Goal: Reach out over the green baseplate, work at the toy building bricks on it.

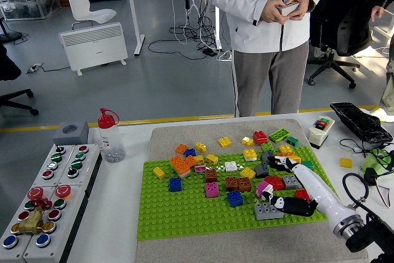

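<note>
Reaching over the green baseplate [184,214], my right hand [284,184] spreads wide, grasping nothing, thumb beside a grey brick [268,212], fingers among the bricks.

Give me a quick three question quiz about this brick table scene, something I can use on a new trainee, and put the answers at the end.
1. True or false: the person at the table's far side is reaching down to the bricks.
2. Which robot hand is over the green baseplate? A) left B) right C) both
3. Fill in: the bottle left of the baseplate has a ____ cap.

Key
1. False: both of the person's hands hold a small device at chest height.
2. B: the right hand is in among the bricks at the baseplate's right end; no left arm is in view.
3. Red.
</note>
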Controlling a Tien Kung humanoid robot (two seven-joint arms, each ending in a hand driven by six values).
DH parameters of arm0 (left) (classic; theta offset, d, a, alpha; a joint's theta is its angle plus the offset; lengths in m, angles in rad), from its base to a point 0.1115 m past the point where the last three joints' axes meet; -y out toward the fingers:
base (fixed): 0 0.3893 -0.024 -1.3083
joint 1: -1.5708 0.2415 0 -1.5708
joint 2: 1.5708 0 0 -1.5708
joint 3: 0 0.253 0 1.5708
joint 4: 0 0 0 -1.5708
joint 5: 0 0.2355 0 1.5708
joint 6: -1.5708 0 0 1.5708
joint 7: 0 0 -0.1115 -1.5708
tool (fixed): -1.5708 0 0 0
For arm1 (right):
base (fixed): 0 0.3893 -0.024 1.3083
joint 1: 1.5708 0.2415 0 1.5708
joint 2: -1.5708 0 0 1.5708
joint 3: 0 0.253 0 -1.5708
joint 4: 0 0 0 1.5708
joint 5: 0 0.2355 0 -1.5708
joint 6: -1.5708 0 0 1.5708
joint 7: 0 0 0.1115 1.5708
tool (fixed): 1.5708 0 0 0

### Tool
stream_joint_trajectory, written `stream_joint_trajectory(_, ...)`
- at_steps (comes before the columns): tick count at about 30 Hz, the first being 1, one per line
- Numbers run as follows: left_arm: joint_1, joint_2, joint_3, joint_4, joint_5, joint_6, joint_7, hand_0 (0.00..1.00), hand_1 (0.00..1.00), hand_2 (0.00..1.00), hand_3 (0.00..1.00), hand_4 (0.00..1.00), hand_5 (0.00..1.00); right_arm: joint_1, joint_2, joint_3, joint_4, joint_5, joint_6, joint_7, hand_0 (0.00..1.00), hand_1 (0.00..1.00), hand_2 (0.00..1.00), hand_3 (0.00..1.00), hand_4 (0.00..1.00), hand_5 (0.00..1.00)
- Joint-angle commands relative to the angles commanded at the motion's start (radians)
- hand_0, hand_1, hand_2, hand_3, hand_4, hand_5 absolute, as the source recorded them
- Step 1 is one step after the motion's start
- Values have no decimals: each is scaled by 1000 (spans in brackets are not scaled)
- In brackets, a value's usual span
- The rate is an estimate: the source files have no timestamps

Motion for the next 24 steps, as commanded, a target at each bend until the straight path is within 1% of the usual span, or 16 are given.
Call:
stream_joint_trajectory(2,0,0,1,0,-1,0,0,676,686,661,607,351,998,7,-1,-7,-2,-22,6,-7,766,754,725,775,758,228)
stream_joint_trajectory(6,-1,2,0,0,-2,1,-1,676,686,661,607,351,998,38,-2,-39,-14,-118,31,-31,766,754,725,775,758,228)
stream_joint_trajectory(7,-1,2,0,0,-1,1,-1,676,686,662,606,351,998,49,-2,-50,-18,-141,38,-38,719,733,708,770,753,230)
stream_joint_trajectory(10,-2,3,-1,0,-2,2,0,676,686,662,606,351,998,73,-2,-76,-27,-187,55,-51,719,733,708,770,753,230)
stream_joint_trajectory(18,-6,5,-1,0,-4,2,0,676,686,662,606,351,998,130,-6,-152,-63,-212,116,-92,706,729,705,763,752,232)
stream_joint_trajectory(19,-6,5,-1,0,-4,2,0,676,687,662,606,350,998,135,-7,-161,-68,-213,122,-97,691,720,700,760,747,235)
stream_joint_trajectory(24,-6,5,0,0,-6,3,0,676,687,662,606,350,998,159,-10,-193,-91,-224,146,-114,691,720,700,760,747,235)
